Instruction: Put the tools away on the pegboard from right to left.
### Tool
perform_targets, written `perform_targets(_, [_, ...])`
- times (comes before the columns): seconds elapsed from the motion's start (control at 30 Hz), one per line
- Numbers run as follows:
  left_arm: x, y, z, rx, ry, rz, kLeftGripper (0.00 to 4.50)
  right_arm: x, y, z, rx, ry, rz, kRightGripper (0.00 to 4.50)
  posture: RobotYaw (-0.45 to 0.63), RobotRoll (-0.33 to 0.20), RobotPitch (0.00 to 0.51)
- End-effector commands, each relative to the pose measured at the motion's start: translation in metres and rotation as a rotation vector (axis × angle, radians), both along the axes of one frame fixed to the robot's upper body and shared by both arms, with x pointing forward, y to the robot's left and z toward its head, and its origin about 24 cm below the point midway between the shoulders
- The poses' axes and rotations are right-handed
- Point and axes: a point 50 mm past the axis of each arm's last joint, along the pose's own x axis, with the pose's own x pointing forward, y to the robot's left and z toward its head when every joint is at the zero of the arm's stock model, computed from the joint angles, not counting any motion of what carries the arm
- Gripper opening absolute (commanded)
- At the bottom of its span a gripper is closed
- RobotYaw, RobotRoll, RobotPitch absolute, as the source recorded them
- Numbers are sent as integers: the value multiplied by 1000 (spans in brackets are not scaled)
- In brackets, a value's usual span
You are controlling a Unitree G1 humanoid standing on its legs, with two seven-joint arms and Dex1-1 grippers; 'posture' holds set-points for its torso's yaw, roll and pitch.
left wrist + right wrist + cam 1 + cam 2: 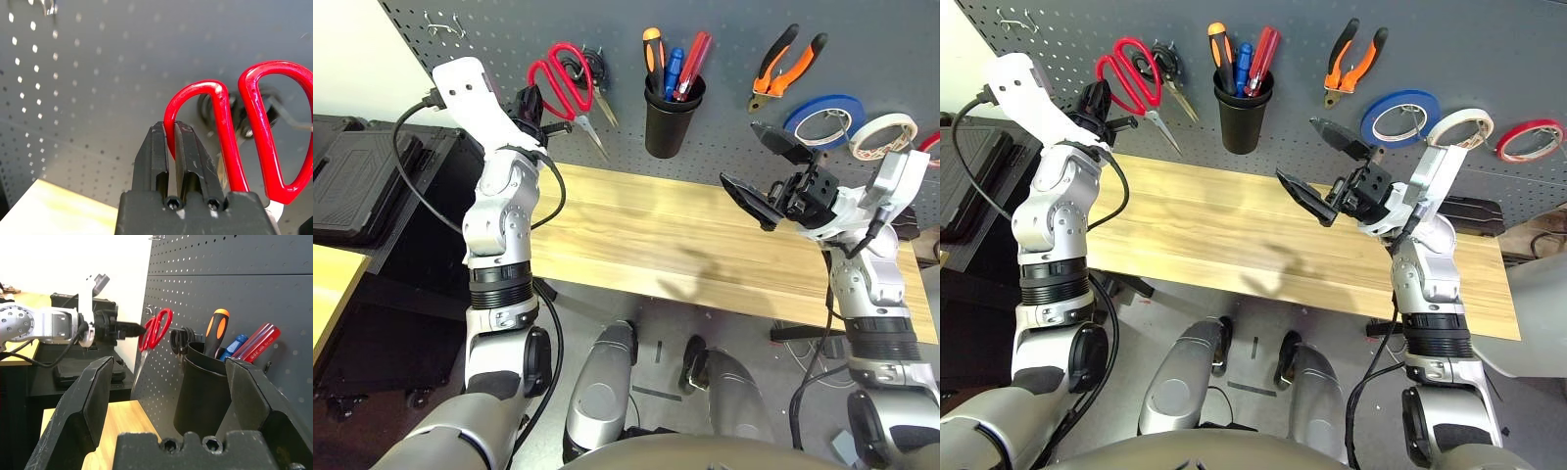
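The left hand [168,161] is clamped tight on one red loop of the red-handled scissors [563,80], holding them up against the pegboard [724,137], blades slanting down toward the tabletop [695,240]. Just beside the red handles, black-handled scissors [597,83] hang on the board. Next along, a black cup [668,119] mounted on the board holds the black-and-orange-handled screwdriver [653,57] with a blue-handled and a red-handled screwdriver. Right of the cup, the orange-and-black-handled pliers [786,67] hang, then a blue tape roll [823,119], the cream-white tape roll [883,134] overlapping it, and a red tape roll [1531,139]. The wooden tabletop lies bare except for a black case at its back right end. The right hand [764,171] hovers above its right half, fingers spread wide, gripping nothing.
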Motion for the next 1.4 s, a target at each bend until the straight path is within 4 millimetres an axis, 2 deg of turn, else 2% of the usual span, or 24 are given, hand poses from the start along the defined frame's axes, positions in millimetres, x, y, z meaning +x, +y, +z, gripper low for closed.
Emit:
perform_targets(0.03, [7,0,-3,12,14,11,28,-1,3,-1,-14,-7,-1,4500,251,0,171])
perform_targets(0.5, [39,-5,-11,60,67,3,28,-3,9,-3,-14,-1,-9,4500,229,0,160])
perform_targets(0.63, [38,-8,-23,89,97,-22,1305,0,10,-7,-21,11,-47,4500,219,0,156])
perform_targets(0.9, [14,0,-47,210,94,-111,4468,8,11,-24,1,89,-191,4500,213,0,153])
perform_targets(1.03, [-2,8,-58,298,85,-158,4468,11,7,-36,18,147,-292,4500,214,0,150])
perform_targets(1.2, [-21,24,-69,375,11,-139,4468,18,-8,-53,121,246,-528,4500,218,0,141])
perform_targets(1.4, [-34,43,-83,406,10,-128,4468,25,-23,-71,179,343,-730,4500,209,0,127])
